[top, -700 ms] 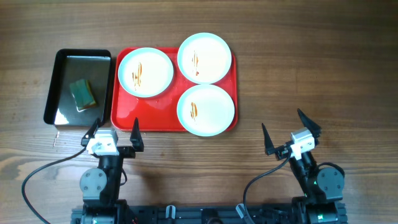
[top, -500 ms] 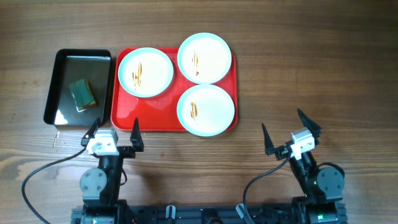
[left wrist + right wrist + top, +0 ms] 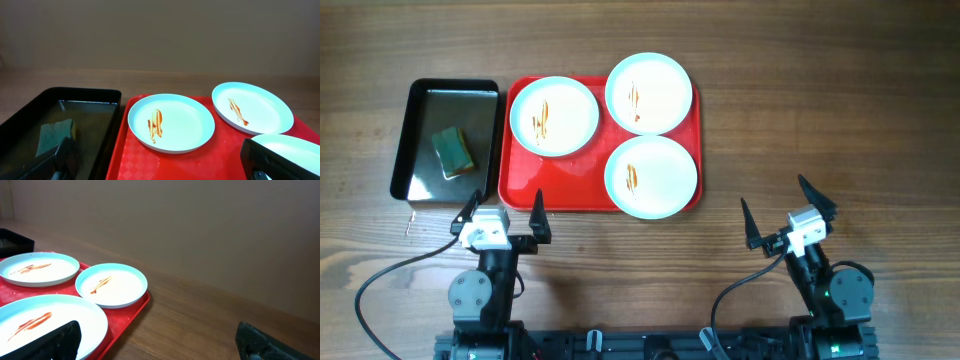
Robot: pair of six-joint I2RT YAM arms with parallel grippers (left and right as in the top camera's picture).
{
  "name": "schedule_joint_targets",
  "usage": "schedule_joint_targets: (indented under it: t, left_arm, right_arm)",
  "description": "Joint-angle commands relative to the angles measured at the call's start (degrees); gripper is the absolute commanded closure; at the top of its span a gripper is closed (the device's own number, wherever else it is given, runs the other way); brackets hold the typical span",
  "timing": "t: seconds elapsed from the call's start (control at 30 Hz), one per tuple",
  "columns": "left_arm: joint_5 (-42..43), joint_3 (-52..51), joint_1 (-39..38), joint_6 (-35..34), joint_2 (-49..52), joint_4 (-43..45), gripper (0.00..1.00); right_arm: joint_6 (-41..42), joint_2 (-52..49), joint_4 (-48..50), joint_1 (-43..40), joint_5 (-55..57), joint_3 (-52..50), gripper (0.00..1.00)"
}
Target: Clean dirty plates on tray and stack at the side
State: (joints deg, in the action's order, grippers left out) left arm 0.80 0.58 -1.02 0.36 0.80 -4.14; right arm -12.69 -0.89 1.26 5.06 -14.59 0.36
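Note:
Three white plates with orange-brown sauce streaks lie on the red tray (image 3: 516,185): one at the left (image 3: 554,115), one at the back right (image 3: 648,93), one at the front right (image 3: 651,176). The left wrist view shows the left plate (image 3: 171,122), the back right plate (image 3: 252,107) and the tray (image 3: 200,162). The right wrist view shows all three plates (image 3: 37,268) (image 3: 111,284) (image 3: 42,325). My left gripper (image 3: 504,210) is open and empty just in front of the tray's near left edge. My right gripper (image 3: 785,212) is open and empty, to the right of the tray.
A black rectangular pan (image 3: 415,100) holding water and a green sponge (image 3: 453,151) stands left of the tray; it also shows in the left wrist view (image 3: 30,112). Bare wooden table (image 3: 820,100) lies to the right of the tray.

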Motion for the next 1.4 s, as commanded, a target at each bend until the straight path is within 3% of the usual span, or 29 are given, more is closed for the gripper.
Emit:
schedule_joint_targets:
  t: [0.0,1.37]
  left_arm:
    - [0.9,-0.2,0.1,0.5,-0.4,-0.2,0.0]
    - [0.9,-0.2,0.1,0.5,-0.4,-0.2,0.0]
  right_arm:
    - [0.8,0.5,0.0,-0.1,-0.9,-0.1,0.0]
    - [0.8,0.5,0.0,-0.1,-0.9,-0.1,0.01]
